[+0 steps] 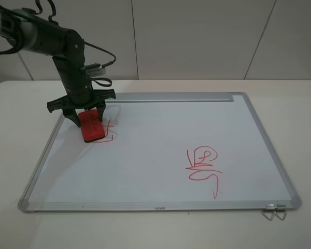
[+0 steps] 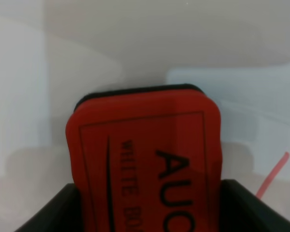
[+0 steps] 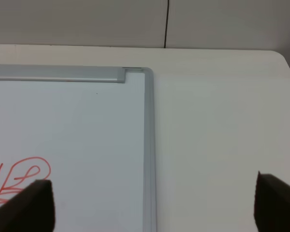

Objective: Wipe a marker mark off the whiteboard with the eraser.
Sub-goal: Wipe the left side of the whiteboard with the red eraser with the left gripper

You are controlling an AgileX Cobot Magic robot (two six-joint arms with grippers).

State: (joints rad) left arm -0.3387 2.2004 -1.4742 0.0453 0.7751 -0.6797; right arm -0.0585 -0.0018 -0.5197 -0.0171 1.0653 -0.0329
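Much of the marker mark is hidden under the eraser, which is clamped between the fingers of the left gripper and rests near the far left corner of the whiteboard. Only a few red strokes are left showing past the eraser's right edge. In the left wrist view the eraser's lettering is cut off, while the right gripper, outside the high view, is shown only as two dark fingertips held wide apart above the board's right frame, beside a partly cropped curly scribble.
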